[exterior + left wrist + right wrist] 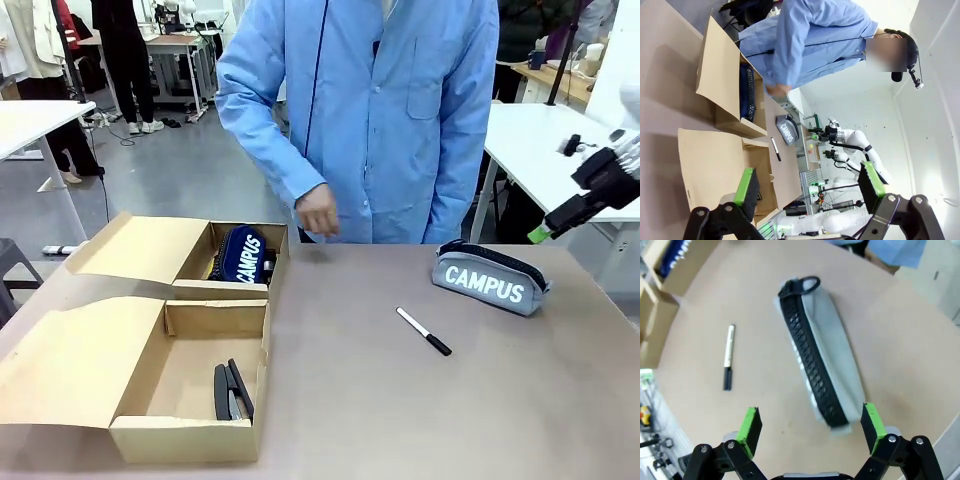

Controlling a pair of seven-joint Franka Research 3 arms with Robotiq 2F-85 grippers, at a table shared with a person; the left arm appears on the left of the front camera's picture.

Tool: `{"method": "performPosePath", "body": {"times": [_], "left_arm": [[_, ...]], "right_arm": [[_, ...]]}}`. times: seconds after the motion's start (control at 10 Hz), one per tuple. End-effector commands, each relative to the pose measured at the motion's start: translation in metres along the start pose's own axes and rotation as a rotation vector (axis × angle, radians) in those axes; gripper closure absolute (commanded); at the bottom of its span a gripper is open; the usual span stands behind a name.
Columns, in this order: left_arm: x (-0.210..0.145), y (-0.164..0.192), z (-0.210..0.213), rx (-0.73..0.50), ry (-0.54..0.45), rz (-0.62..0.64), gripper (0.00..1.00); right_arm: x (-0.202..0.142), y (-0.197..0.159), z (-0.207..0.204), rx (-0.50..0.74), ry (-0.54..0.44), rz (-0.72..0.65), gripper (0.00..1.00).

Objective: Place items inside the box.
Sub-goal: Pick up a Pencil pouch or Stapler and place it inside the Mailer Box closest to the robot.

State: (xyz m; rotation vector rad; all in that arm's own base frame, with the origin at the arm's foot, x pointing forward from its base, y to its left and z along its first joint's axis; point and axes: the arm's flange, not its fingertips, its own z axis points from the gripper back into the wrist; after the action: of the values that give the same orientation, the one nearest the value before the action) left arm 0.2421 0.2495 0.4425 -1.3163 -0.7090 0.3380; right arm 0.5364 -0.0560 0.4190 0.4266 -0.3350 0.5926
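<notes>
Target item: grey pouch [827, 355], lettered "CAMPUS", lying zip-up on the surface [400, 420] at the robot's right, well apart from the boxes. Marker pen [424, 331] lies loose near it, toward the middle. Navy pouch [240, 255] is in the far box [220, 290]; stapler [232, 390] is in the near box [185, 440].

Right tool [812, 427] hangs above the grey pouch, off to its right, fingers spread wide with nothing between them. The wrist view lines them up astride the pouch's near end. Left tool [809, 182] is likewise released and empty, looking across the boxes from the robot's left.

Judgement: approach-to-grasp on the grey pouch, with the marker pen also left to box. Next move calls for a descent and a close across the narrow body, nearer the middle than the end. An end grip would likely let it droop.

Room: bare surface all round the pouch, and the pen lies clear of the fingers. The pouch sits toward the far right edge. Box flaps fold out leftward, so the openings are free from the right. Person's hand [318, 212] hovers at the far edge beside the far box, near any carry path there.
</notes>
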Motion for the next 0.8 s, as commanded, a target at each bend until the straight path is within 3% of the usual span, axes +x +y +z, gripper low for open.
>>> {"method": "performPosePath", "body": {"times": [0.0,0.3,0.4,0.5,0.6,0.7], "left_arm": [[0.000,-0.002,-0.001,-0.020,-0.008,-0.020,0.00],[0.000,-0.002,-0.001,-0.020,-0.008,-0.020,0.00],[0.000,-0.002,-0.001,-0.020,-0.008,-0.020,0.00],[0.000,-0.002,-0.001,-0.020,-0.008,-0.020,0.00],[0.000,-0.002,-0.001,-0.020,-0.008,-0.020,0.00],[0.000,-0.002,-0.001,-0.020,-0.008,-0.020,0.00]], "right_arm": [[0.026,-0.004,-0.034,-0.038,0.030,0.106,0.00],[0.027,-0.011,-0.050,-0.102,0.100,0.110,0.00],[0.007,-0.023,-0.015,0.086,-0.054,0.108,0.00],[-0.018,-0.034,0.020,0.164,-0.148,0.053,0.00],[-0.038,-0.048,0.042,0.236,-0.185,-0.033,0.00],[-0.058,-0.069,0.053,0.392,-0.211,-0.164,0.00]]}}
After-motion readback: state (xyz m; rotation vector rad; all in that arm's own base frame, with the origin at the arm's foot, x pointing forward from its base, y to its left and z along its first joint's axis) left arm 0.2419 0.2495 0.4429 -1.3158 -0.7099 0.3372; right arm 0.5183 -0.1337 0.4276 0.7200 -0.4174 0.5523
